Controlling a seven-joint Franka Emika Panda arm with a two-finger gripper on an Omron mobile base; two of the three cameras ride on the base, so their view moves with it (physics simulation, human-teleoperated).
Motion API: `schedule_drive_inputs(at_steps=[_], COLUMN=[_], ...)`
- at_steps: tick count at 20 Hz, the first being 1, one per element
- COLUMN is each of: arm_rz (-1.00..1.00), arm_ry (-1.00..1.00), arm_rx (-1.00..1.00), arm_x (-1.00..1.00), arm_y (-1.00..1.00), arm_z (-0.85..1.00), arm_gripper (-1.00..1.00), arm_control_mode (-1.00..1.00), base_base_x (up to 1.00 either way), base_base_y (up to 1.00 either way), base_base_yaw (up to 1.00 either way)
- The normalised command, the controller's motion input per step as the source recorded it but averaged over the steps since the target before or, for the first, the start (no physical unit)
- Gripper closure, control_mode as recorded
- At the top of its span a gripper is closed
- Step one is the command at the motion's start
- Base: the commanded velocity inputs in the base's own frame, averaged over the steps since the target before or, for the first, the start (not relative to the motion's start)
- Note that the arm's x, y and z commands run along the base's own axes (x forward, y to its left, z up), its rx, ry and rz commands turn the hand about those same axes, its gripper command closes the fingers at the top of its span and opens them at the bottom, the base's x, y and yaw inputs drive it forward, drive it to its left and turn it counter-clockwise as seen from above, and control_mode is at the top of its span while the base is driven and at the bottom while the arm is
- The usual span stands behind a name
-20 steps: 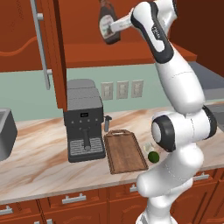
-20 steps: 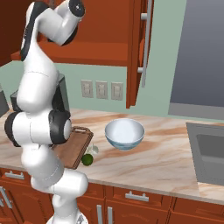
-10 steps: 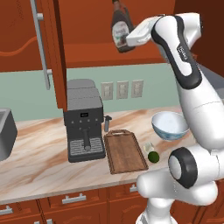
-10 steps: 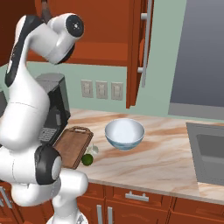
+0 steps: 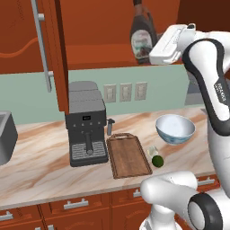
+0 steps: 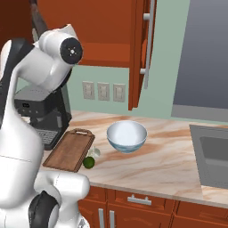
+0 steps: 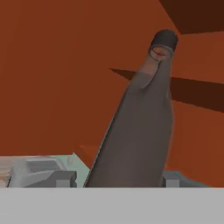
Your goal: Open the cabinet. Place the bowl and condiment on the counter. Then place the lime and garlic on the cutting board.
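The condiment [image 5: 143, 38], a dark brown bottle with a black cap and white label, hangs tilted in front of the open cabinet [image 5: 49, 45]. My gripper [image 5: 150, 53] is shut on its lower body from the right. In the hand view the condiment [image 7: 140, 127] leans between my fingers [image 7: 61, 178]. The bowl [image 5: 175, 129] stands on the counter [image 5: 36, 166], to the right of the cutting board [image 5: 129, 155]. The lime [image 5: 157, 161] and garlic [image 5: 153, 151] lie on the counter, just off the board's right edge.
A black coffee machine [image 5: 86, 126] stands left of the board, under the open cabinet door. A second open door [image 6: 142, 49] hangs above the bowl [image 6: 127, 136]. A sink [image 6: 213, 160] is sunk in the counter at far right. Wall outlets [image 5: 126, 92] sit behind.
The gripper has carried the bottle to the right and a little downward, out in front of the cabinet opening. The arm has swung right with it. Bowl, lime and garlic have not moved.
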Motion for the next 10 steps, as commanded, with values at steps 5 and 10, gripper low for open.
schedule_drive_inputs(at_steps=[5, 10], arm_rz=[0.0, 0.0], arm_ry=[-0.13, -0.14], arm_rx=[-0.02, -0.03], arm_x=[-1.0, -0.87], arm_y=[-0.32, -0.28], arm_z=[-0.08, -0.14], arm_gripper=[1.0, 1.0], arm_control_mode=[-1.0, -1.0], base_base_x=[0.0, 0.0], base_base_y=[0.0, 0.0], base_base_yaw=[0.0, 0.0])
